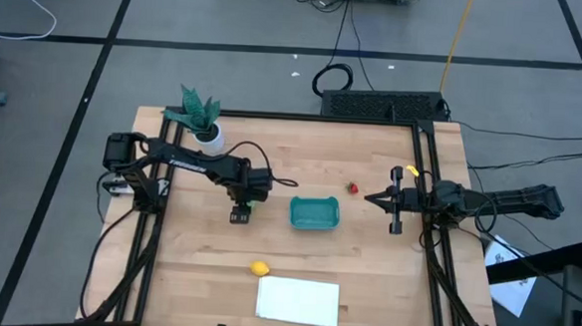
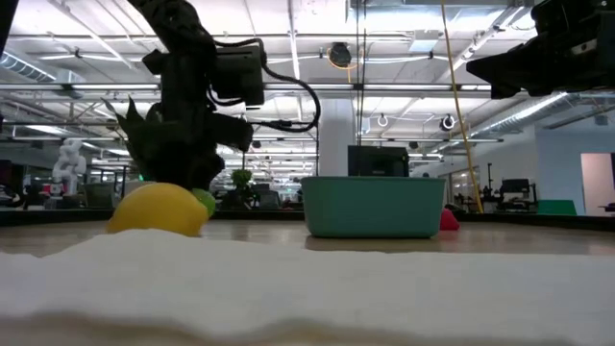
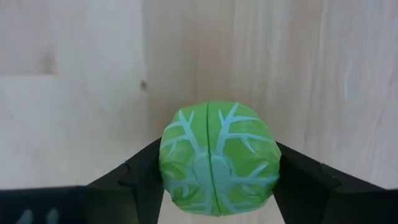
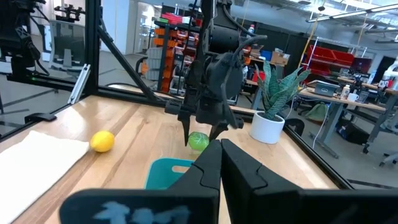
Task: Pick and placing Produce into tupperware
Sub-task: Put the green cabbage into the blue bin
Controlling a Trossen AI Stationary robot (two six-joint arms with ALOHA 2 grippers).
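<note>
The green produce [image 3: 217, 158] is a round ball with pale leaf veins. It sits between the fingers of my left gripper [image 1: 240, 216], left of the teal tupperware [image 1: 313, 213], and shows low by the table in the right wrist view [image 4: 198, 140]. The yellow lemon [image 1: 258, 269] lies on the table nearer the near edge. The small red piece [image 1: 353, 188] lies just beyond the tub's far right corner. My right gripper [image 1: 371, 199] hovers shut to the right of the tub, touching nothing. My left gripper pinches the green ball between its two fingers, one on each side [image 3: 166, 168] of its round body. The fingers [image 4: 186, 134] come from above, pointing down. Whether the ball still rests on the table or is just off it, I cannot tell.
A potted plant [image 1: 201, 118] stands near the far left corner, behind the left arm. A flat white sheet [image 1: 298, 301] lies at the near edge, right of the lemon. Black frame rails [image 1: 428, 170] run along the table's sides. Bare wood lies between the tub and the sheet.
</note>
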